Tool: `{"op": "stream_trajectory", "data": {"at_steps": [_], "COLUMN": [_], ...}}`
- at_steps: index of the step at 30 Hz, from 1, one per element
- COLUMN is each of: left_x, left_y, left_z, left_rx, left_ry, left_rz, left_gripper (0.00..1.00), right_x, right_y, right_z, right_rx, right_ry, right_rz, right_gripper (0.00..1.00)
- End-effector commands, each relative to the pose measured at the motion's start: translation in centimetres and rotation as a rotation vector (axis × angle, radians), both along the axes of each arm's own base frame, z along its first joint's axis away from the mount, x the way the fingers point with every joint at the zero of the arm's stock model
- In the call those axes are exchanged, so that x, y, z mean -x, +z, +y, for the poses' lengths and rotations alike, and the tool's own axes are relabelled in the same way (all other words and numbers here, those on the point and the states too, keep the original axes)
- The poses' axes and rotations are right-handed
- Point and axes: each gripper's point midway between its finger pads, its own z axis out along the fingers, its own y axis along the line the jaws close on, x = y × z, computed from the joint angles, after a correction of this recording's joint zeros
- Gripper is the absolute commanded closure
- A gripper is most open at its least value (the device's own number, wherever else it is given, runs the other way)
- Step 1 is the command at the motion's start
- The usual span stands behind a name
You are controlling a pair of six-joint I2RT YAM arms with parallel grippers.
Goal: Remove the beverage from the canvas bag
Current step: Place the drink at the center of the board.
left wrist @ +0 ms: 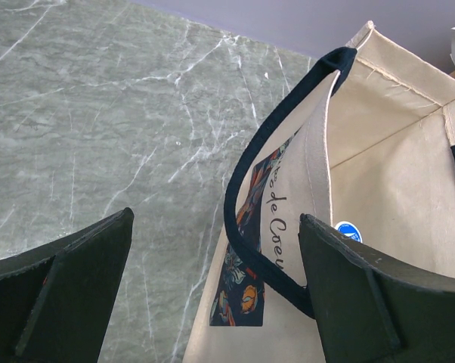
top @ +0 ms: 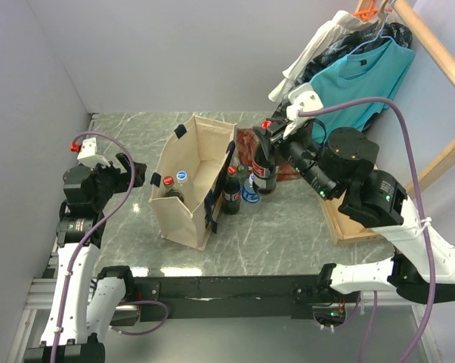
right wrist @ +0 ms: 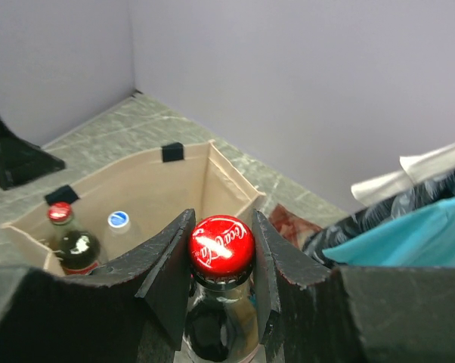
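High rear overview looking down, wrist views close, all sharing canvas bag

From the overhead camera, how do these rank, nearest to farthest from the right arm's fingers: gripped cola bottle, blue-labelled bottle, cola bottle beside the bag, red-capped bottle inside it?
1. Gripped cola bottle: clamped in the right arm's fingers.
2. Blue-labelled bottle: on the table, just left.
3. Cola bottle: beside the canvas bag's right wall.
4. Red-capped bottle: inside the bag, far left.
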Motion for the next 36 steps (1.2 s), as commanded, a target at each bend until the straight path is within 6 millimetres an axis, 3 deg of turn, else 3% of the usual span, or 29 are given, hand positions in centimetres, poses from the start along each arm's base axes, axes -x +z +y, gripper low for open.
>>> {"op": "stream_trajectory", "data": {"at_steps": [1, 15, 23, 36], "left_x": [-0.2, -0.2, -0.3, -0.4], "left_y": [0.6, 0.5, 0.4, 0.3], "left_z": [0.1, 0.0, 0.0, 0.1], "left_rx": [-0.010, -0.008, -0.009, -0.011], "left_ry": [-0.005, -0.011, -0.010, -0.006], "left_rz": [-0.025, -0.021, -0.016, -0.010], "left_gripper": [0.04, 0.04, 0.04, 0.04], "right_x": [0.8, -1.0, -4.0, -9.1], "right_y": [8.1, 5.5, 2.7, -2.2], "right_z": [-5.3, -9.2, -11.5, -13.5], "right_rx": [-0.320, -0.337, -0.332, -0.305], "right_ry": [-0.114, -0.266, -0.350, -0.456], "right_rz": [-0.160, -0.108, -0.072, -0.016], "right_gripper": [1.00, 1.00, 1.00, 1.00]}}
